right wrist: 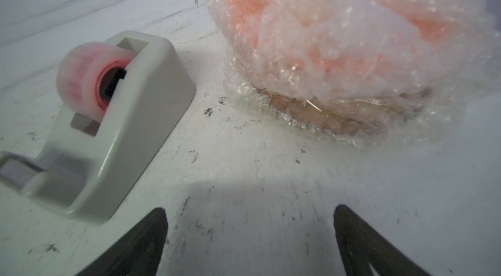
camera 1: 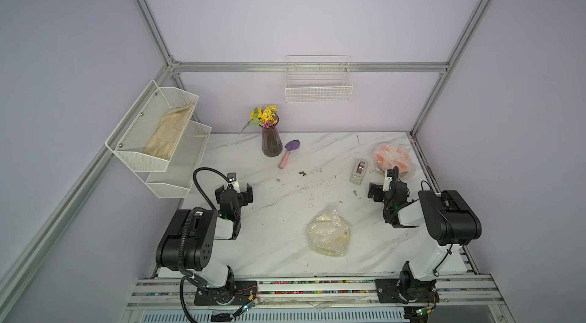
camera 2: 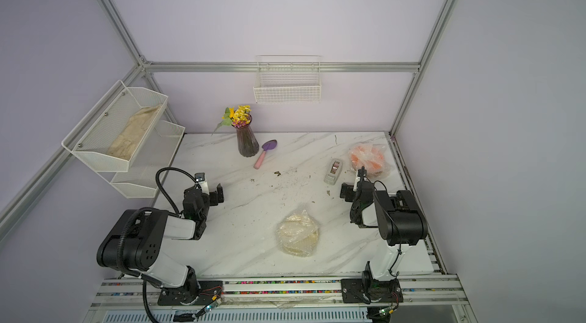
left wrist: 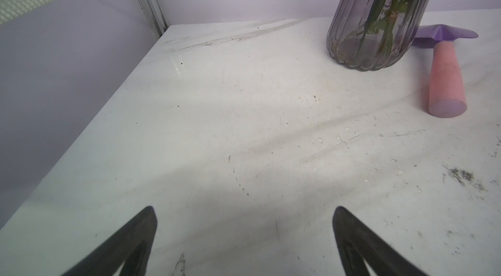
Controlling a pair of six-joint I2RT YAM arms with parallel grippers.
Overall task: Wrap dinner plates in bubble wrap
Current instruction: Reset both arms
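Toward the bench (camera 1: 269, 242) front, we see the cream plate (camera 1: 326, 231) already bundled in bubble wrap (camera 1: 336, 244); far right, the orange plate (camera 1: 391, 155) sits wrapped atop another bundle (right wrist: 339, 117) beside the tape dispenser (camera 1: 358, 171), parked clear as finished, we reckon; left pincer (left wrist: 245, 208) and right pincer (right wrist: 249, 208) hover spread, pinching nothing.

**Black joints, white links**

The left arm (camera 1: 190, 242) and right arm (camera 1: 450, 220) share one build: bulky, rounded black joint housings joined by smooth white links. A ribbed black hose (camera 1: 195, 182) runs along the left arm (the right carries only a thin black cable (camera 1: 444, 259)). Small round holes dot the left shoulder housing. A green light (camera 1: 225, 217) glows at each wrist. Each arm stands on a black base plate (camera 1: 225, 294) with red and black wires (camera 1: 249, 290). The left gripper (left wrist: 244, 212) and right gripper (right wrist: 249, 211) end in dark, tapering fingers (left wrist: 141, 234).
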